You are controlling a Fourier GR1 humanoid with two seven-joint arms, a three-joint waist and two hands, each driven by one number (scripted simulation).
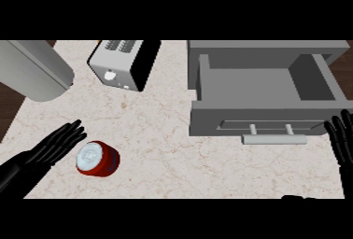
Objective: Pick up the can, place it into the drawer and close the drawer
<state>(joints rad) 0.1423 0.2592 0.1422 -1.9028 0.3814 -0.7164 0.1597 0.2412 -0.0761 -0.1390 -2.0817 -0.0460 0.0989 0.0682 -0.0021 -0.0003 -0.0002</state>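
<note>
Counter point(165, 140) bears the open drawer point(255, 84) at 2 o'clock. Left hand point(55, 144), fingers straight and empty, is the nearer; right hand point(341, 140), likewise released, rests at 3 o'clock. Red can point(97, 158), at 8 o'clock, apparently upright, sits just beside the left hand, toward its 4 o'clock.

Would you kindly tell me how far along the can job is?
Done: nothing beyond the drawer standing open. In hand: the open left hand sits beside the can, not gripping it. Left: lifting it, placing it inside, closing the drawer. The right hand rests at the view's right edge.
</note>
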